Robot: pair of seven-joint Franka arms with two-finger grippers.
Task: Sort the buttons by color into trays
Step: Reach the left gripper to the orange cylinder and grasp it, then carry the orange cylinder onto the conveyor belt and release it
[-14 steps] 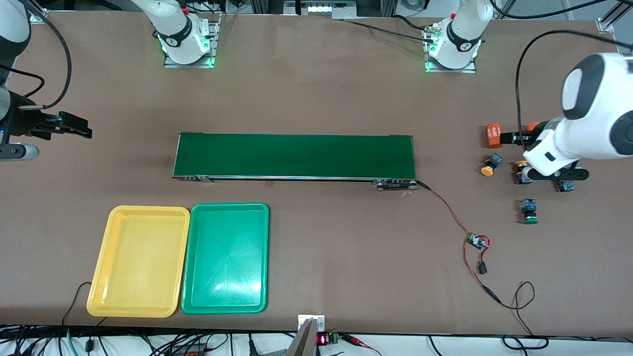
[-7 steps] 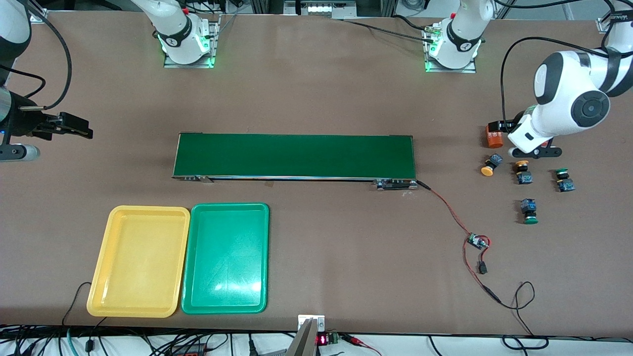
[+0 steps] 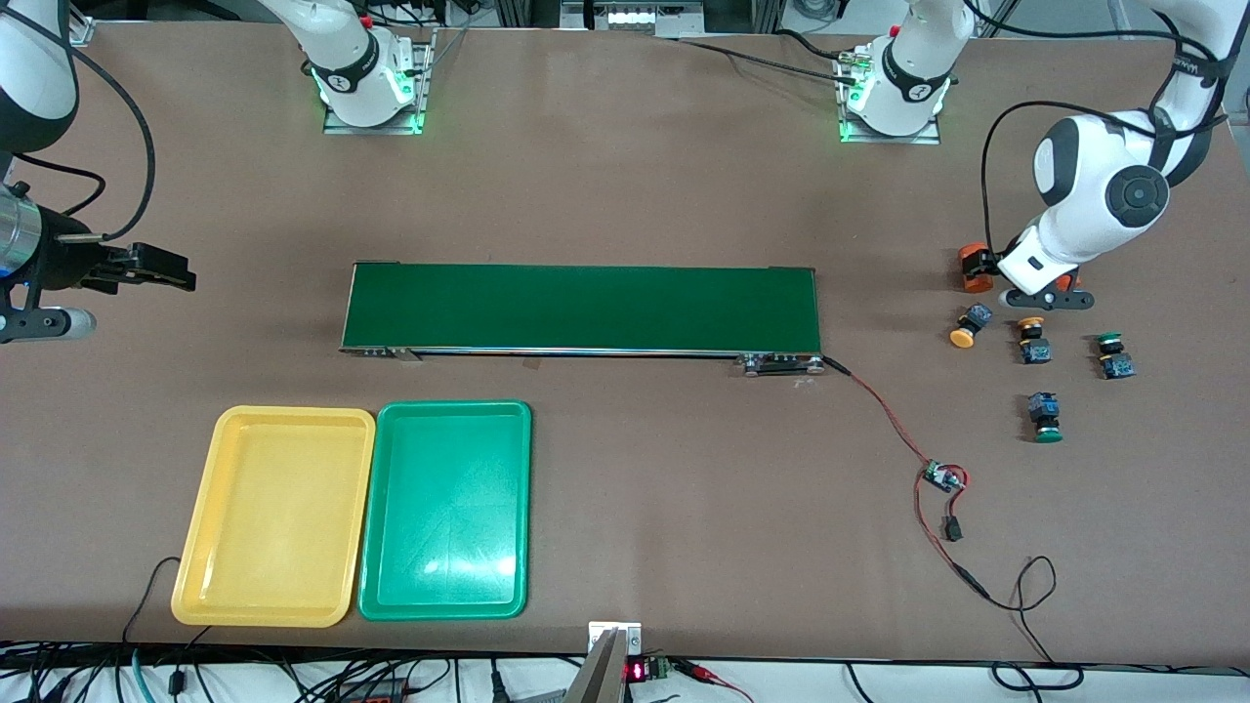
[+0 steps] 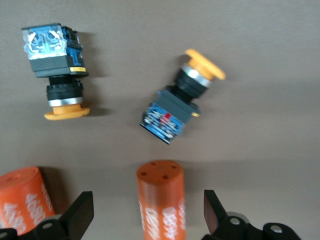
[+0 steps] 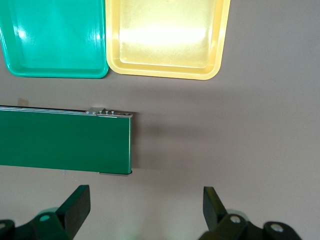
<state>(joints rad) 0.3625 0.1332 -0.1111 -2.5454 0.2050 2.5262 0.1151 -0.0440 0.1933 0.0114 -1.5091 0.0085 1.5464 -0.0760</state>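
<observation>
Several buttons lie at the left arm's end of the table: two yellow-capped ones (image 3: 967, 327) (image 3: 1032, 342) and two green-capped ones (image 3: 1113, 354) (image 3: 1045, 417). The left wrist view shows both yellow buttons (image 4: 57, 70) (image 4: 182, 100) on their sides. My left gripper (image 3: 1047, 298) (image 4: 148, 212) hangs open over an orange cylinder (image 4: 161, 200), its fingers apart from it. The yellow tray (image 3: 293, 414) and green tray (image 3: 454, 406) sit side by side, both bare. My right gripper (image 3: 181, 278) (image 5: 146, 207) waits open over bare table.
A long dark-green conveyor belt (image 3: 581, 308) crosses the table's middle. A second orange cylinder (image 3: 972, 268) lies beside the left gripper. Red and black wires with a small circuit board (image 3: 942, 478) run from the belt toward the front camera's edge.
The left arm has pulled back from over the buttons, uncovering two of them, and its gripper now hangs over the orange cylinders. The right gripper has shifted slightly.
</observation>
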